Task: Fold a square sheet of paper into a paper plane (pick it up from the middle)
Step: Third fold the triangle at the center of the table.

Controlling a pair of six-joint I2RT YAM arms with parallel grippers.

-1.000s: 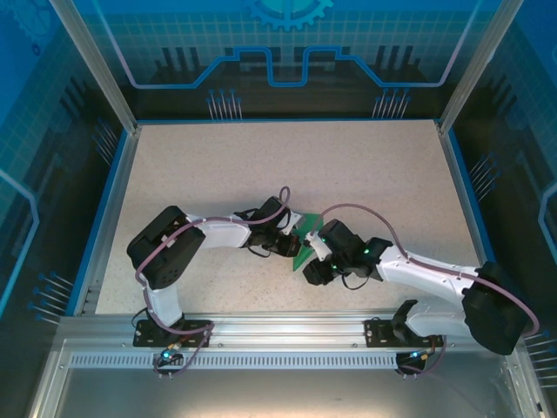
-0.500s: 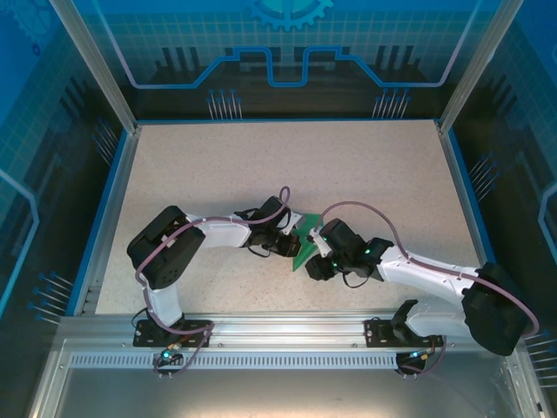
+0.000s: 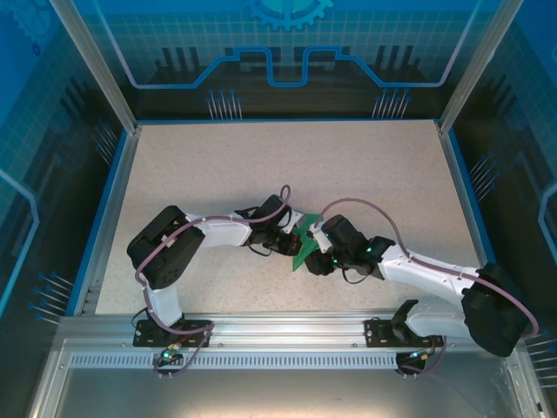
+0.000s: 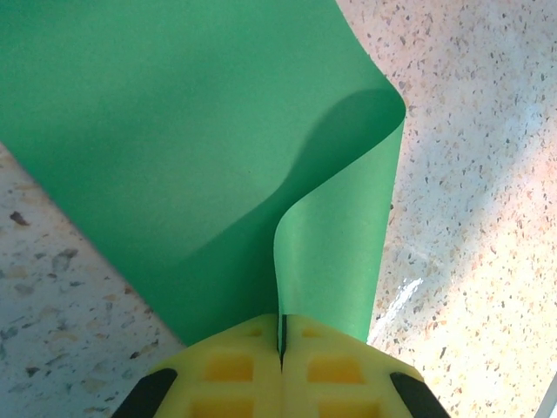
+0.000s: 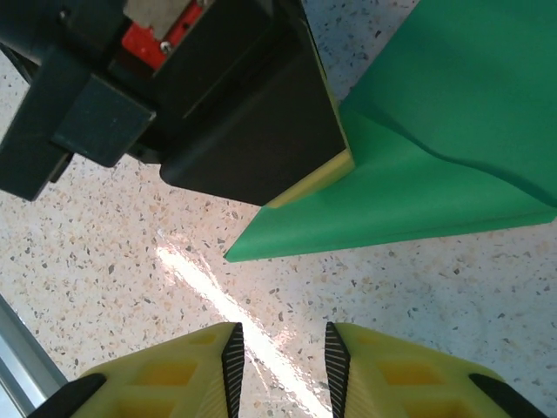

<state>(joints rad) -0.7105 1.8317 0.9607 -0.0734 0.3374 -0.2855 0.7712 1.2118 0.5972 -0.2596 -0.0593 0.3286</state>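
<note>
Gripping the green paper (image 4: 174, 131) by one edge, the left claw (image 4: 281, 350) is closed tight on it at the bottom centre of the left wrist view. Beyond the claw the paper curls into a loose upright fold and spreads across the upper left of that frame. In the overhead view the paper lies on the speckled surface (image 3: 261, 165), low in the centre of the frame, between the two claws. The right claw (image 5: 283, 353) stands near the paper's pointed corner without touching it, slightly open, with nothing in the gap.
</note>
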